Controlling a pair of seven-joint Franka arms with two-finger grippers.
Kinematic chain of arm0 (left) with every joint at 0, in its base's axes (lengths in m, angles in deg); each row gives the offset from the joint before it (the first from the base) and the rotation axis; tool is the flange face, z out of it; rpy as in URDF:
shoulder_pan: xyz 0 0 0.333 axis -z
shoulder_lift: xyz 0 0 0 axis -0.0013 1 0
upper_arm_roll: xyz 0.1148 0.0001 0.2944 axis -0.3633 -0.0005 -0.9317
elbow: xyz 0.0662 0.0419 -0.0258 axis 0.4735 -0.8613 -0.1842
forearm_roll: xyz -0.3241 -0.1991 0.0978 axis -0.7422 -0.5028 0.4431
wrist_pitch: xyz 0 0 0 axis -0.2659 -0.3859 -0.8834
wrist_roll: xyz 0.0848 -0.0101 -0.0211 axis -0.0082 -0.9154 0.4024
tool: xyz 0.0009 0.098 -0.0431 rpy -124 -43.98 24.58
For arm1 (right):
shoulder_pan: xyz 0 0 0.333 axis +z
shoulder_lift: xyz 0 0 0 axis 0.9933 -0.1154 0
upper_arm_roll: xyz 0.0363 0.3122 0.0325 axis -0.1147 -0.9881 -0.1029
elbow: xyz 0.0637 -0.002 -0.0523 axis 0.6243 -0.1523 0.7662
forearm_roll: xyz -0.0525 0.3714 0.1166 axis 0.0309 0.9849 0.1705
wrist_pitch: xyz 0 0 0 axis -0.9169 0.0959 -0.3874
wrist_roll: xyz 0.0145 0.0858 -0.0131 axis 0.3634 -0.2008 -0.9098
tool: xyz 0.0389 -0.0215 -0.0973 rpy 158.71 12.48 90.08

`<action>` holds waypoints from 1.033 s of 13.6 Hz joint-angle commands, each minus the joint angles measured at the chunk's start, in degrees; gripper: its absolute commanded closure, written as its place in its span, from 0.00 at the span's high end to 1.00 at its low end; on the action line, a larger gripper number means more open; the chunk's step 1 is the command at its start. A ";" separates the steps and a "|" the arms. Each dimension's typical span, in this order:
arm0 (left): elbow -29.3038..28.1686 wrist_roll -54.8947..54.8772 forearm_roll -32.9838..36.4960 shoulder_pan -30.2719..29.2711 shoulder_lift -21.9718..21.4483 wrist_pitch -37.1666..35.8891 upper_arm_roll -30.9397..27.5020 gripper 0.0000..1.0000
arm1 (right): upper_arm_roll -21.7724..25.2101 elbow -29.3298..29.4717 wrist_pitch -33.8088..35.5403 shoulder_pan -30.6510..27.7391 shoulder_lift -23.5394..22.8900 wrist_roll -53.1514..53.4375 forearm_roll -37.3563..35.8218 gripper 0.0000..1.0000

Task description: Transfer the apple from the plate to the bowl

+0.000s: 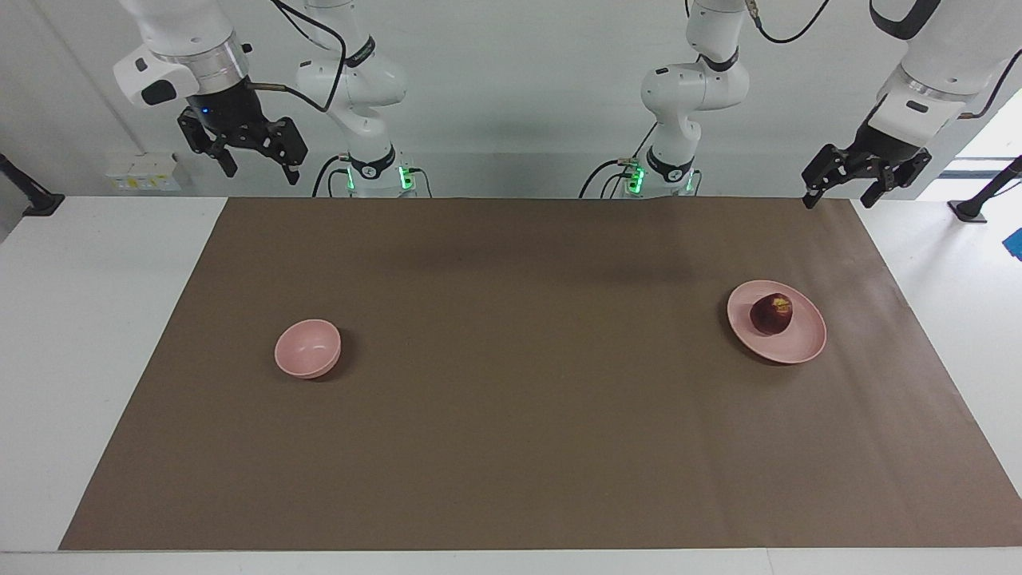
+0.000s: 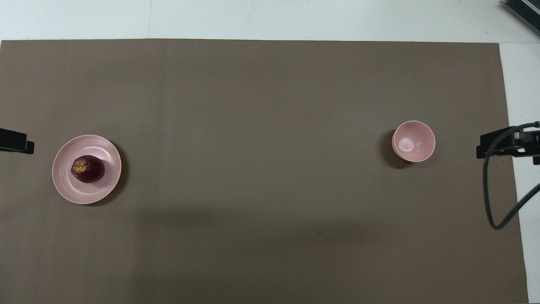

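A dark red apple point(image 1: 771, 314) point(image 2: 87, 169) rests on the wide pink plate point(image 1: 802, 347) point(image 2: 67, 185) toward the left arm's end of the table. The small deep pink bowl point(image 1: 307, 348) point(image 2: 414, 141) stands empty toward the right arm's end. My left gripper point(image 1: 840, 193) hangs open, high in the air over its own end of the mat, with nothing in it. My right gripper point(image 1: 257, 169) also hangs open and empty, high over its own end of the table. In the overhead view only the edges of the left gripper point(image 2: 16, 141) and right gripper point(image 2: 508, 143) show.
A brown mat point(image 1: 511, 399) point(image 2: 253, 126) covers most of the white table point(image 1: 80, 319). A black cable point(image 2: 489, 198) loops down from the right gripper. A dark device point(image 2: 523, 10) lies at the table's corner farthest from the robots.
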 commanded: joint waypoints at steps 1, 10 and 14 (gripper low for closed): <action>-1.25 -0.15 0.92 0.57 -1.11 -0.09 -0.29 1.00 | -0.13 -1.17 -0.30 -0.41 1.12 -1.30 -0.01 1.00; -13.36 -6.73 1.01 0.48 -0.84 12.63 -1.87 1.00 | -0.13 -1.17 -0.21 -0.33 1.12 -1.30 -0.10 1.00; -18.73 -9.29 1.01 0.48 -0.41 19.06 -2.75 1.00 | -0.13 -1.17 -0.21 -0.41 1.12 -1.30 -0.10 1.00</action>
